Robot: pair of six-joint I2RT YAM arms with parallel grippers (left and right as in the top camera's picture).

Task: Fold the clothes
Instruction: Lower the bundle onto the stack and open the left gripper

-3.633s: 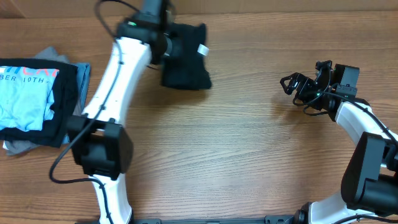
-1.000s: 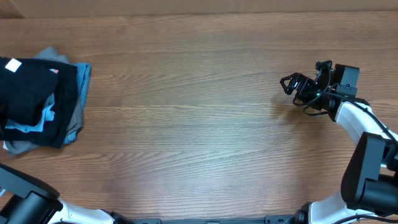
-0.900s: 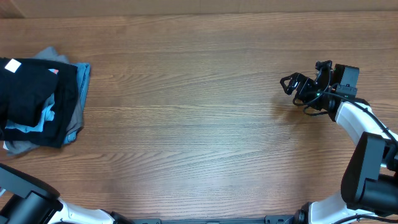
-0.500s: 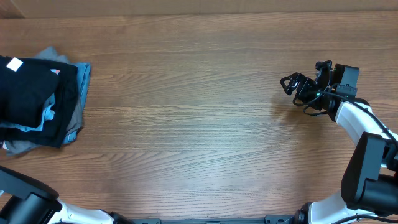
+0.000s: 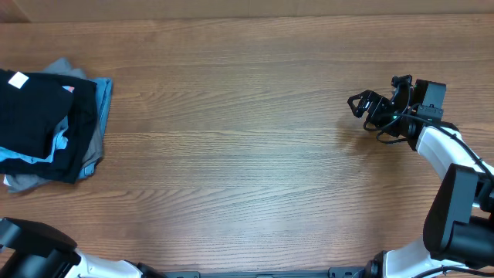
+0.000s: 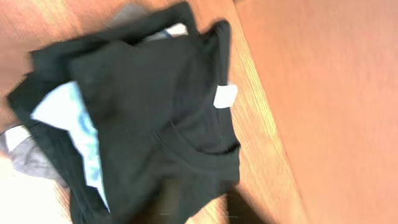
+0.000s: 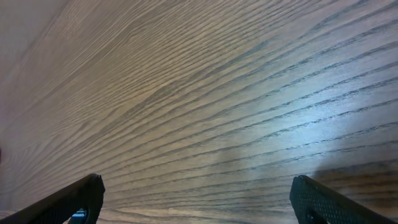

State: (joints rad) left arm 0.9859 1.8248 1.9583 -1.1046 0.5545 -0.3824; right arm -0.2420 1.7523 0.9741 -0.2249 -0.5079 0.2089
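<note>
While the folded black T-shirt (image 5: 31,108), white neck tag (image 5: 17,78) up, tops the pile at the frame's left edge, over a light blue shirt (image 5: 55,144) and a grey garment (image 5: 31,183), the left gripper (image 6: 205,205) is slightly open. At right, the right gripper (image 5: 363,104) gapes wide, holding nothing, over the wooden table (image 5: 247,154). Seconds earlier the left arm (image 5: 31,251) carried that shirt at upper centre; now only its base shows, lower left.

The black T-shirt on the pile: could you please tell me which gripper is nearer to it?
Left. The left gripper hangs high up, facing the black T-shirt, which fills part of its wrist view; the right gripper sits across the table, at its far right side.
</note>
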